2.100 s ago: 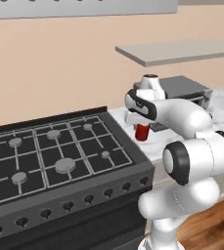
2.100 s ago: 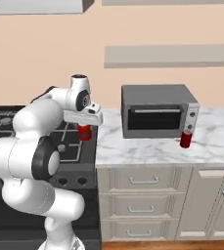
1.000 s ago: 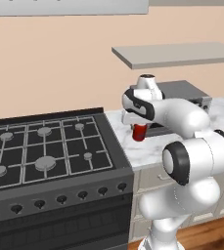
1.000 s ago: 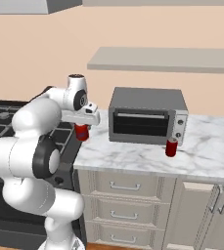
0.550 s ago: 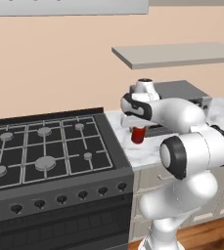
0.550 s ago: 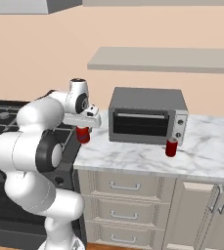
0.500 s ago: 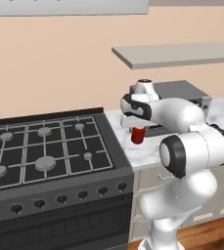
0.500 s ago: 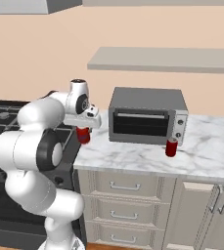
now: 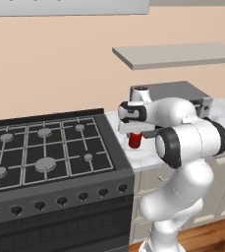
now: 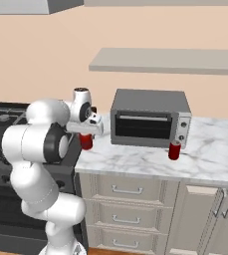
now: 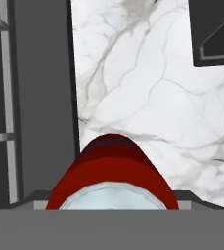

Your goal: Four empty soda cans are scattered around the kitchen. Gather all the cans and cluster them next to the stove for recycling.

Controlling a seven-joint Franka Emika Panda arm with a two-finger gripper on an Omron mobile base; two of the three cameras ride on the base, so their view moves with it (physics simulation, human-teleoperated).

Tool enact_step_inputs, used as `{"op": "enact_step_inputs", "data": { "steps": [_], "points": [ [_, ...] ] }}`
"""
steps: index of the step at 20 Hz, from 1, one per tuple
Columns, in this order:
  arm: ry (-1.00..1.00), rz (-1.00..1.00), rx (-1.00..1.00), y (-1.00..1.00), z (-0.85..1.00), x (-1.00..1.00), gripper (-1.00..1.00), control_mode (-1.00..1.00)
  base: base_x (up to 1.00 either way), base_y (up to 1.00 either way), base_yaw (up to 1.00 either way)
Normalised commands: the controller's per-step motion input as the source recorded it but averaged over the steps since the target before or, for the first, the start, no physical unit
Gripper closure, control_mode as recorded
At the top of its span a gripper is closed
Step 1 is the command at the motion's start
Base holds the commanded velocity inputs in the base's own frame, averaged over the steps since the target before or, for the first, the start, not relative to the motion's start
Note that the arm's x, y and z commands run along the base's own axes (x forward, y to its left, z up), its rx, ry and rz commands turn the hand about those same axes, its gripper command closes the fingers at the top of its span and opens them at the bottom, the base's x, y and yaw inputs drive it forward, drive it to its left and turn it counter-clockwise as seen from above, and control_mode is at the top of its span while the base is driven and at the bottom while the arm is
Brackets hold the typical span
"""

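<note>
Hanging under end effector (image 9: 135, 137): red can (image 9: 135, 141)

One red soda can (image 9: 134, 141) upright beside the stove (image 9: 45, 162), another (image 10: 174, 150) fronting the oven.

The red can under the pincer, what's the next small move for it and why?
Probably lower it straight down and let go. The red can hangs in the pincer over the marble counter right beside the stove; whether its base already touches is hard to tell. Another red can still waits by the countertop oven.
</note>
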Motion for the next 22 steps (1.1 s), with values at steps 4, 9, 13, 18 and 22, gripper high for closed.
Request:
{"op": "enact_step_inputs", "data": {
  "steps": [4,9,13,18,22],
  "points": [
    [0.0,0.01,0.0,0.0,-0.28,0.2,1.0,-1.0,0.0,0.0,0.0],
    [0.0,0.0,0.0,0.0,-0.25,0.2,1.0,-1.0,0.0,0.0,0.0],
    [0.0,0.0,0.0,0.0,-0.22,0.16,1.0,-1.0,0.0,0.0,0.0],
    [0.0,0.0,0.0,0.0,-0.21,0.14,1.0,-1.0,0.0,0.0,0.0],
    [0.0,0.0,0.0,0.0,-0.2,0.1,1.0,-1.0,0.0,0.0,0.0]
  ]
}}
